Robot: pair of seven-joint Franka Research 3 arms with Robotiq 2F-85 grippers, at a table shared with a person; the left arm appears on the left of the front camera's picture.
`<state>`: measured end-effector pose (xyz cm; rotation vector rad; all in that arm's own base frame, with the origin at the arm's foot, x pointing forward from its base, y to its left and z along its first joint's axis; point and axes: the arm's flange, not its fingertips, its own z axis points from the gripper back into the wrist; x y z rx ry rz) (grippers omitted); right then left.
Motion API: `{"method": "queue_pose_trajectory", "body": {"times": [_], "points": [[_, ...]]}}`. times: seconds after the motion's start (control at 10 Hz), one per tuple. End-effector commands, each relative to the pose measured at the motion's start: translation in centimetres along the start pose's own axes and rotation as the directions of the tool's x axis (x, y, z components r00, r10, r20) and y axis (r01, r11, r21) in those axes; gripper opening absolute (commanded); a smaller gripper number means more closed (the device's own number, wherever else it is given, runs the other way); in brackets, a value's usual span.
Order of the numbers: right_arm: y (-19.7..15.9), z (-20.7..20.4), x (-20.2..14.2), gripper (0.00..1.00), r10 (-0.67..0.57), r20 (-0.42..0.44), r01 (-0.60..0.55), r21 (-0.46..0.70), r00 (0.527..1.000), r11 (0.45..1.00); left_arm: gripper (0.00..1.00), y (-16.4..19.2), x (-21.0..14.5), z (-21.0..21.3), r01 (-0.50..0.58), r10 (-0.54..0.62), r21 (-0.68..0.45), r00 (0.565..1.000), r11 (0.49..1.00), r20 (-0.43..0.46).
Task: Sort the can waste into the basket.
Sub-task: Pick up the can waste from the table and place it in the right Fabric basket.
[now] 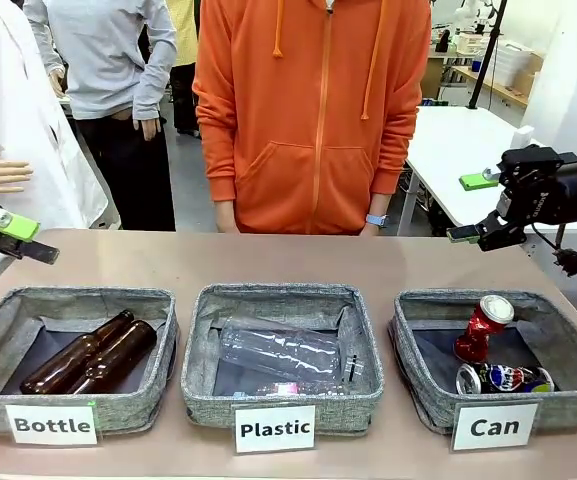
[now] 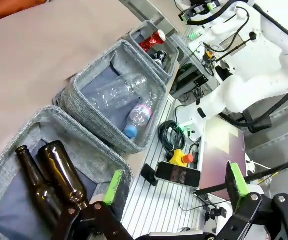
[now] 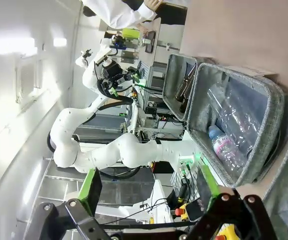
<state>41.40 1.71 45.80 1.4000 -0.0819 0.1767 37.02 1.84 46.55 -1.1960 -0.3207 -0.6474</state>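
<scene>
Both grippers stand with jaws spread wide and nothing between them. The left gripper hangs off the table's left edge, above and beside the "Bottle" basket, its green pads well apart and touching nothing. The right gripper hovers high past the table's far right corner, equally wide — its fingers in the wrist view frame only open space.

The red can with the silver top leans inside the "Can" basket, the rightmost of the three on the table, toward the middle of it. The crushed dark can lies flat just in front of it, near the basket's near wall. Both cans touch or nearly touch each other — which, I cannot tell.
</scene>
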Motion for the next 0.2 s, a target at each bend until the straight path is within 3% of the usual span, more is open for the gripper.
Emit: {"method": "queue_pose_trajectory", "body": {"times": [0.0, 0.1], "points": [[0.28, -0.12, -0.07, 1.0, 0.013, -0.013, -0.013, -0.01, 1.0, 1.0, 1.0, -0.12, 0.08, 0.22, -0.008, 0.008, 0.003, 1.0, 1.0, 0.008], [0.28, -0.12, -0.07, 1.0, 0.013, -0.013, -0.013, -0.01, 1.0, 1.0, 1.0, -0.12, 0.08, 0.22, -0.008, 0.008, 0.003, 1.0, 1.0, 0.008]]}}
